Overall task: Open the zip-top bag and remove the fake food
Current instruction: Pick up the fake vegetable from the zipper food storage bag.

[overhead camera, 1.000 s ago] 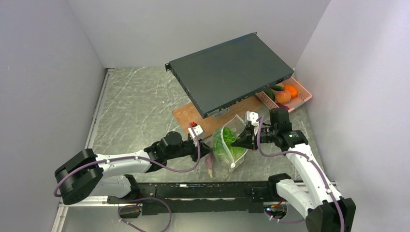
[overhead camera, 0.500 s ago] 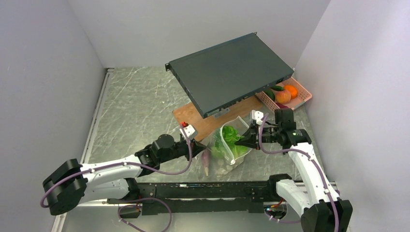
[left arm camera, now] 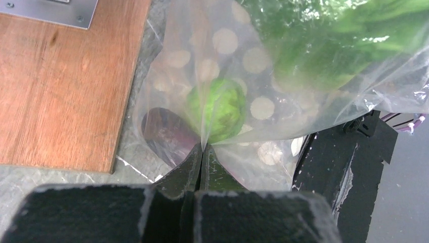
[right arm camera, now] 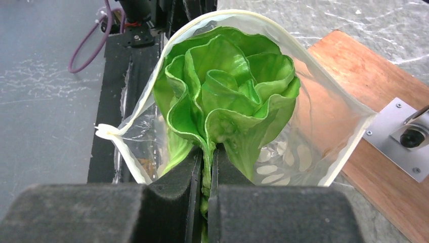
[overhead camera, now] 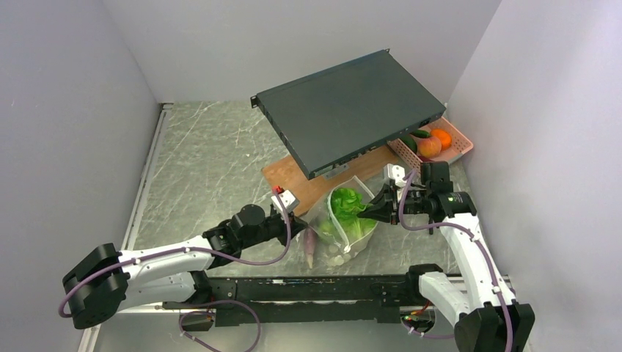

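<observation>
Dark flat metal case [overhead camera: 350, 110], biggest item, sits tilted at the back of the marble table [overhead camera: 205, 169], its near edge over a wooden board [overhead camera: 290, 178].

Pink lattice basket [overhead camera: 456, 139] at far right, partly under the case. It holds an orange fruit [overhead camera: 441, 136], a peach-coloured fruit [overhead camera: 429, 147] and a dark green long piece [overhead camera: 415, 135].

Zip-top bag [overhead camera: 345, 233] sits between the two arms, just off the board's near edge, mouth open and turned toward the right arm. Left gripper [left arm camera: 202, 151]: fingers pressed together, pinching the clear film at the bag's closed end. Right gripper [right arm camera: 207, 154]: fingers pinching the edge of the leafy green piece [right arm camera: 227, 86] at the open mouth.

Round green piece [left arm camera: 217, 107] lies deeper inside the bag. Purple piece [overhead camera: 309, 248] is at the bag's left edge; inside or outside, cannot tell.
</observation>
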`<act>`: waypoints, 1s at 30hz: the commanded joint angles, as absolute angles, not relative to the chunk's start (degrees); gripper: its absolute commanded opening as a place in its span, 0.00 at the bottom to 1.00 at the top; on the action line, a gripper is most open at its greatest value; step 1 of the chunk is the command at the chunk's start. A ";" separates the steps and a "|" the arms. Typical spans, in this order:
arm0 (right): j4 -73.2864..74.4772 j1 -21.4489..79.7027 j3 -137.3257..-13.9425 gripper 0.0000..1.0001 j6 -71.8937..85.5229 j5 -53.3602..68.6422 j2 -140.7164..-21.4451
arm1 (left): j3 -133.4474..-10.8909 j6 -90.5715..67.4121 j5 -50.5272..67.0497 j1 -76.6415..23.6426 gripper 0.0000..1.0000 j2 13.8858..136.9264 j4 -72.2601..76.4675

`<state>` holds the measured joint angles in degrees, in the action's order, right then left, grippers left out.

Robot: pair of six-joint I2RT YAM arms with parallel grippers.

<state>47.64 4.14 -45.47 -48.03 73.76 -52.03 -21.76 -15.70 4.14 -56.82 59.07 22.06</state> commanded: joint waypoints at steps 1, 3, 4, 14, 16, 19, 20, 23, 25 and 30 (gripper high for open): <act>47.63 3.49 -48.77 0.00 -48.85 80.33 -51.51 | -23.59 -15.95 2.83 -56.95 0.00 59.95 20.38; 45.79 2.70 -49.31 0.00 -46.59 80.44 -50.98 | -23.69 -17.32 1.77 -56.95 0.00 60.60 19.72; 44.45 2.33 -49.33 0.00 -45.30 80.32 -50.59 | -23.43 -17.92 1.10 -56.95 0.00 60.72 19.85; 30.58 -1.41 -45.97 0.00 -31.03 82.31 -47.19 | -22.86 -18.72 1.24 -56.91 0.00 61.22 21.32; 21.58 -1.46 -44.04 0.00 -22.71 82.56 -46.44 | -23.07 -18.21 2.81 -56.87 0.00 61.85 22.72; 14.76 -1.44 -42.70 0.00 -16.40 82.36 -45.85 | -24.43 -17.40 4.05 -56.87 0.00 62.90 22.76; 15.84 -1.47 -43.25 0.00 -17.20 82.58 -45.95 | -24.77 -17.20 4.19 -56.87 0.00 63.19 22.20; 20.30 -1.56 -45.61 0.00 -20.70 82.95 -45.85 | -24.79 -17.32 3.82 -56.87 0.00 63.35 21.45; 23.68 -1.52 -47.65 0.00 -23.69 83.44 -45.37 | -24.40 -17.54 3.88 -56.87 0.00 62.97 21.65; 23.19 -1.64 -51.21 0.00 -21.56 84.67 -44.61 | -24.45 -17.29 4.10 -56.87 0.00 63.72 22.23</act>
<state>24.84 -1.32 -46.33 -22.28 80.38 -46.30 -22.74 -18.04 2.98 -56.82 63.26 20.45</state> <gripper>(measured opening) 0.060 0.009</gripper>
